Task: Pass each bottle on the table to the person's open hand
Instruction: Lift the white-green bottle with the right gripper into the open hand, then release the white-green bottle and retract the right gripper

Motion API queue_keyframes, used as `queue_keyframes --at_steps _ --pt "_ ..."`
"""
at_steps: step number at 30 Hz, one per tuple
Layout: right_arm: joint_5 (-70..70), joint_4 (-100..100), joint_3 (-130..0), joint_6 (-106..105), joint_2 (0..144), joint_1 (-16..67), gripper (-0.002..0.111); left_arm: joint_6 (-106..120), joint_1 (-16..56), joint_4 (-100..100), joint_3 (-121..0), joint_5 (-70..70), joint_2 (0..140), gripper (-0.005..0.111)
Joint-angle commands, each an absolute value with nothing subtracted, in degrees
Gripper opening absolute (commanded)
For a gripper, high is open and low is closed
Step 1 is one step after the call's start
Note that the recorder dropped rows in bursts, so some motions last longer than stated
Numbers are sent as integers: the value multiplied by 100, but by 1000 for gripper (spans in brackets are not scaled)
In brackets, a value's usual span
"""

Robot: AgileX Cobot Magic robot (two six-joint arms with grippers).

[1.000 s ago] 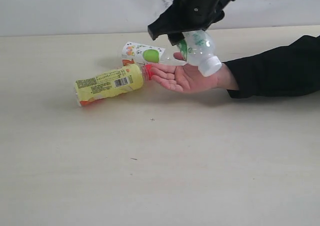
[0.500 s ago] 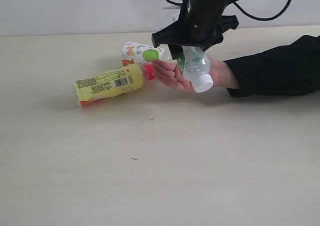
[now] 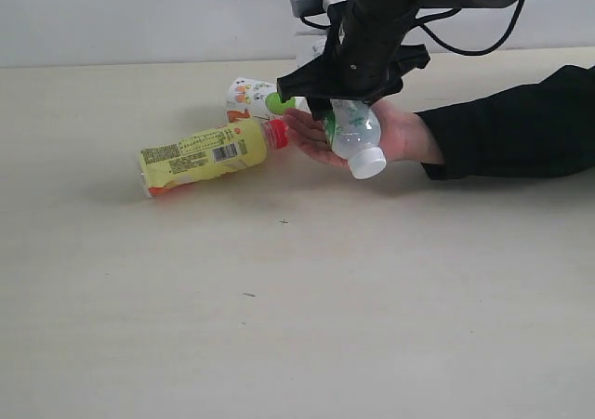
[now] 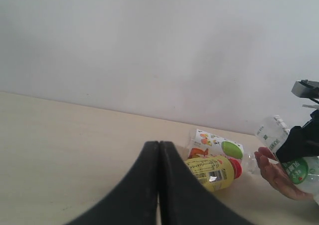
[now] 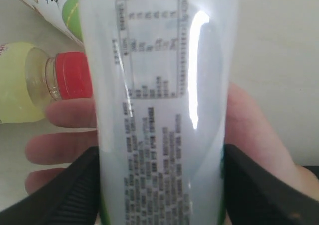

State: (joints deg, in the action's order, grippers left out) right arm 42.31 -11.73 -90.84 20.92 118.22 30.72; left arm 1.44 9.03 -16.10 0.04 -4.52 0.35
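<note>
My right gripper (image 3: 346, 98) is shut on the white-green label bottle (image 3: 351, 129), which tilts with its white cap (image 3: 368, 164) down and rests on or just above the person's open hand (image 3: 398, 136). The right wrist view shows this bottle (image 5: 159, 110) between both black fingers (image 5: 70, 190), with the palm (image 5: 259, 135) behind it. The yellow bottle (image 3: 200, 154) with a red cap lies on the table (image 3: 297, 298) beside the hand's fingertips. Behind it lies the white printed bottle (image 3: 256, 96). My left gripper (image 4: 159, 147) is shut and empty, off to the left of both. The red-label bottle is out of view.
The person's black sleeve (image 3: 511, 131) stretches along the table to the right edge. A pale wall (image 3: 139, 15) backs the table. The left wrist view shows the yellow bottle (image 4: 212, 172) and the printed bottle (image 4: 219, 145) lying beyond my left gripper.
My right gripper has come down with the white-green label bottle from above the palm onto the hand. The other bottles and the hand have stayed put.
</note>
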Motion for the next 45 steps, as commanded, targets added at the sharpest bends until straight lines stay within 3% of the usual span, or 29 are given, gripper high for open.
queue_keyframes --at_steps 1,6,11,23,26,31,33,45 --pt "4153 -1308 -9119 2119 11816 3046 16 147 945 -1576 0 -463 0 0" --pt "4142 -1399 -9119 2119 11816 3046 50 147 945 -1576 0 -463 0 0" --pt "4085 -1412 -9119 2119 11816 3046 75 147 945 -1576 0 -463 0 0" --pt "4040 -1757 -9119 2119 11425 3058 77 147 945 -1576 0 -463 0 0" --pt "4068 -1781 -9119 2106 10998 3058 67 147 945 -1576 0 -463 0 0" --pt "4122 -1776 -8939 1964 10155 3058 15 147 945 -1576 0 -463 0 0" --pt "3933 -1755 -8622 1964 9826 3058 0 147 945 -1576 0 -463 0 0" --pt "-1753 -1364 -2188 2109 5393 3058 0 147 945 -1576 0 -463 0 0"
